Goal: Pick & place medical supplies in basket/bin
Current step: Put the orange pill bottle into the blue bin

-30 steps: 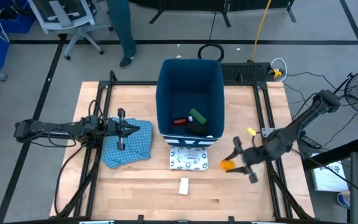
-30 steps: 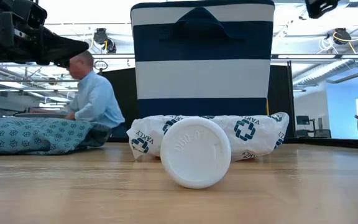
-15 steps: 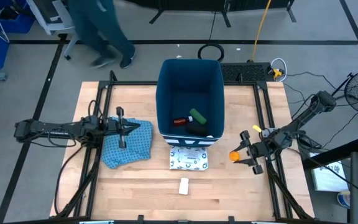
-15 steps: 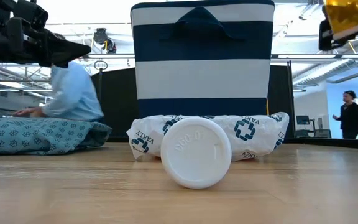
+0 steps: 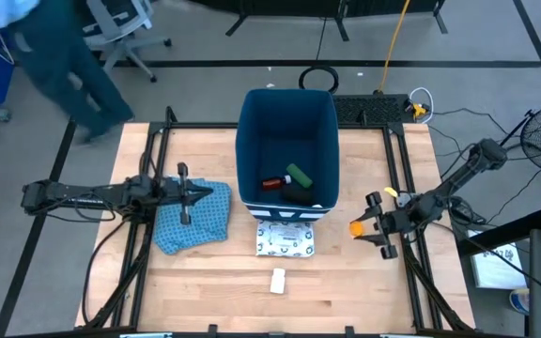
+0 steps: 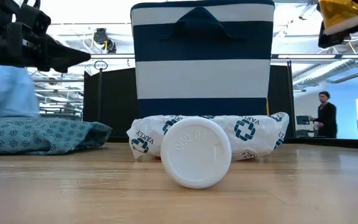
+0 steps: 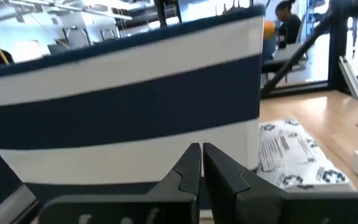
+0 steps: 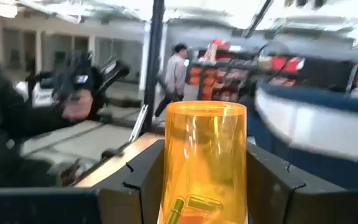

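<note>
High view: the orange bottle (image 5: 356, 227) is pinched by the right gripper (image 5: 365, 226), lifted at four o'clock of the bin (image 5: 286, 113).
The left gripper (image 5: 203, 193) is held pressed together above the cloth (image 5: 195, 223).

Flat packet (image 6: 247, 132): blue cross-shaped logos; blue lettering beside them, partly legible, reads roughly "VAKLEY". No other readable text.

The bin (image 5: 286, 141) is set at the middle of the tabletop's (image 5: 214, 291) far edge, with three small items (image 5: 287, 183) lying in its near end. A flat packet (image 5: 285, 240) is placed against its near wall, a white container (image 5: 277, 279) nearer the front edge. A cloth (image 5: 193, 218) is spread toward the left edge. A bottle (image 5: 357, 227) is held above the right side.
</note>
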Controlling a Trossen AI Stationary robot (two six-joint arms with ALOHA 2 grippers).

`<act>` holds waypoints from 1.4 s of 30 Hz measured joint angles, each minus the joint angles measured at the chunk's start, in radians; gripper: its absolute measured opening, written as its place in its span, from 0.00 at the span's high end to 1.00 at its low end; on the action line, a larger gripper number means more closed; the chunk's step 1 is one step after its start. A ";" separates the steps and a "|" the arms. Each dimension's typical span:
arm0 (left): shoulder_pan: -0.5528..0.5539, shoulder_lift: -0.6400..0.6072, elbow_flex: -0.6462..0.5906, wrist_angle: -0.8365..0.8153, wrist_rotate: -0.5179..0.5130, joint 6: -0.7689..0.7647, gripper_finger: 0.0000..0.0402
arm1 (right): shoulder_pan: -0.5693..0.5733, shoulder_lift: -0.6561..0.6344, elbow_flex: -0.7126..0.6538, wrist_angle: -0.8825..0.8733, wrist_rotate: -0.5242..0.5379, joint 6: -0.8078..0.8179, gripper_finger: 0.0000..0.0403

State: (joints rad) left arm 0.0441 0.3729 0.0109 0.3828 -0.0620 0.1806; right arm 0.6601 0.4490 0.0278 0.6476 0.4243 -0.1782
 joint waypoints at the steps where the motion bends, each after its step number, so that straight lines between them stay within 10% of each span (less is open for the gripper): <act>1: 0.000 0.000 0.000 -0.013 0.000 0.000 0.95 | -0.008 0.001 0.004 0.037 0.013 -0.005 0.59; 15: 0.000 0.000 0.000 -0.015 -0.044 0.020 0.95 | -0.316 0.217 0.754 -0.529 0.034 -0.074 0.58; 27: 0.000 0.000 0.000 -0.046 -0.044 0.008 0.95 | -0.780 0.689 1.334 -0.947 -0.324 0.009 0.58; 42: 0.000 0.000 0.000 -0.052 -0.045 0.026 0.95 | -1.001 1.205 1.499 -1.034 -0.531 -0.134 0.58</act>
State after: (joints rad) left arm 0.0444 0.3729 0.0113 0.3306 -0.1066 0.2066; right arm -0.3410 1.6544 1.5269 -0.3865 -0.1071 -0.3121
